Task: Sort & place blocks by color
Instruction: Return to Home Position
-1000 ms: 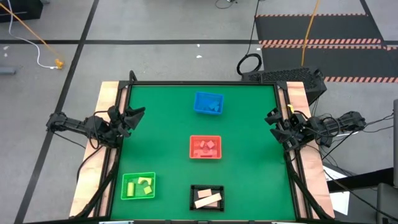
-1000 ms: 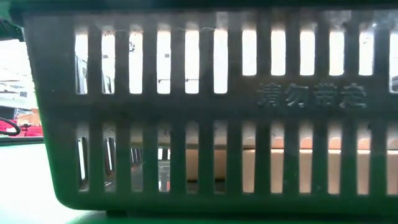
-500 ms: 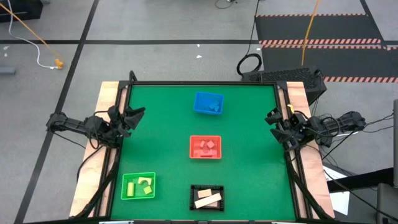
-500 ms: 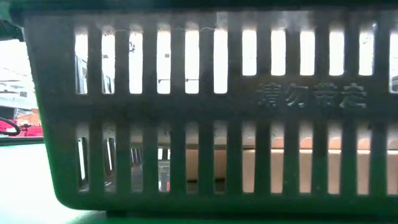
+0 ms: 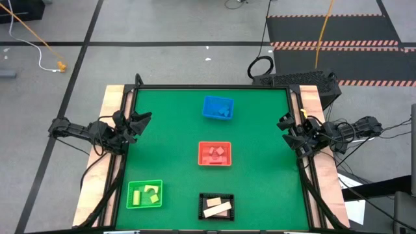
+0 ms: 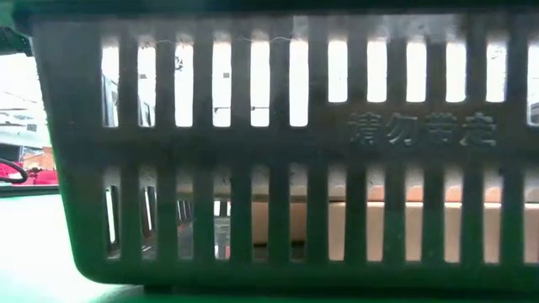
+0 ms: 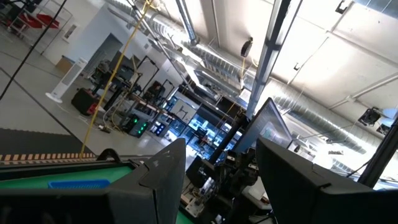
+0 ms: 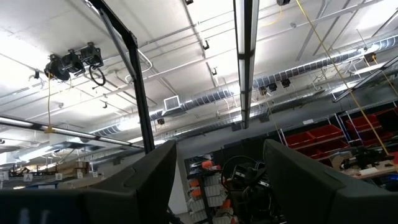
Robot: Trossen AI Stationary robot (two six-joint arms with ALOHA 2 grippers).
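Note:
All the blocks lie inside bins on the green table top. Yellow blocks [image 5: 145, 194] fill the green bin, pink blocks [image 5: 215, 153] the red bin, blue blocks [image 5: 221, 109] the blue bin, and tan bars [image 5: 217, 208] the black bin. My left gripper [image 5: 144, 119] is open at the table's left edge, far from every bin. My right gripper [image 5: 283, 123] is open at the right edge, also empty. Both wrist views look up into the room past the spread fingers.
The green bin [image 5: 132, 186] sits near-left, the black bin [image 5: 201, 197] near-centre, the red bin [image 5: 201, 145] mid-table, the blue bin [image 5: 206, 102] toward the far edge. The black bin's slotted wall [image 6: 278, 143] fills the low view. Bare green mat lies between bins and arms.

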